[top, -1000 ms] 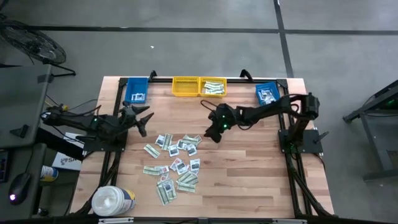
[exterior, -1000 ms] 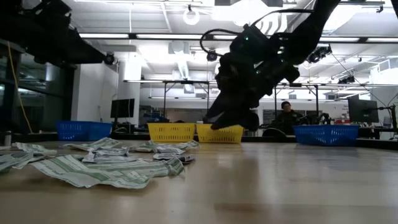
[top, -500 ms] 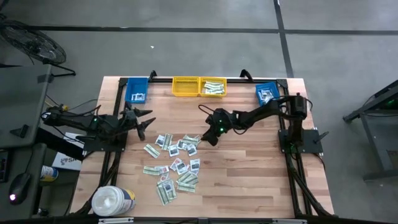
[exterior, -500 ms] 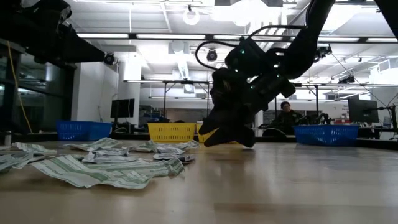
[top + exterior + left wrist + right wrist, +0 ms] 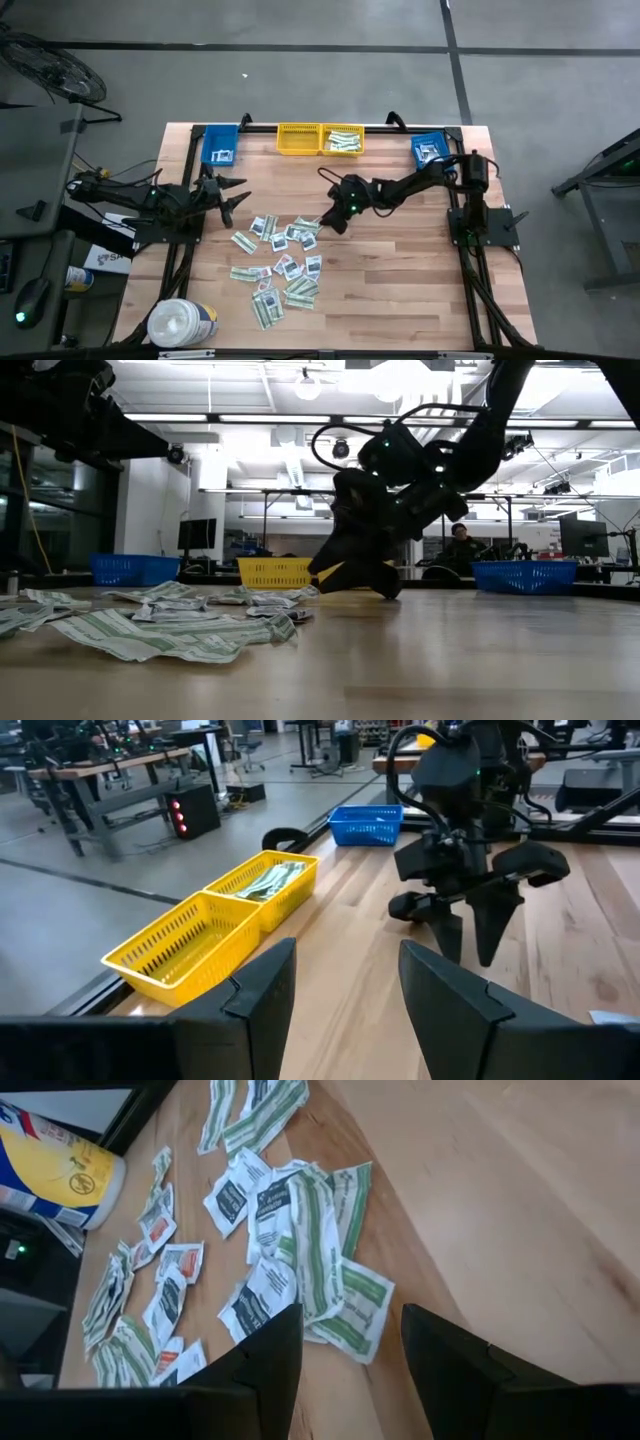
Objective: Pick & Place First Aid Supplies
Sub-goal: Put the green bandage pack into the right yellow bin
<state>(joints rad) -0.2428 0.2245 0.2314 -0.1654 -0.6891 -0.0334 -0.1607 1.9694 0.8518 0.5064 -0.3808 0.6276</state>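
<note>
Beside the packets (image 5: 282, 255), a white tub (image 5: 182, 322) lies toppled.

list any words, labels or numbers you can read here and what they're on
None can be read.
packets: dark blue, red and green print, too small and blurred to read.
white tub: yellow label with a round dark mark, its lettering blurred.
yellow bins and blue bins: no text visible.

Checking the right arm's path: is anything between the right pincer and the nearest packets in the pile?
Nothing. In the right wrist view the open right pincer hangs directly over green-white strip packets at the pile's edge; only bare wooden table lies beside them.
</note>
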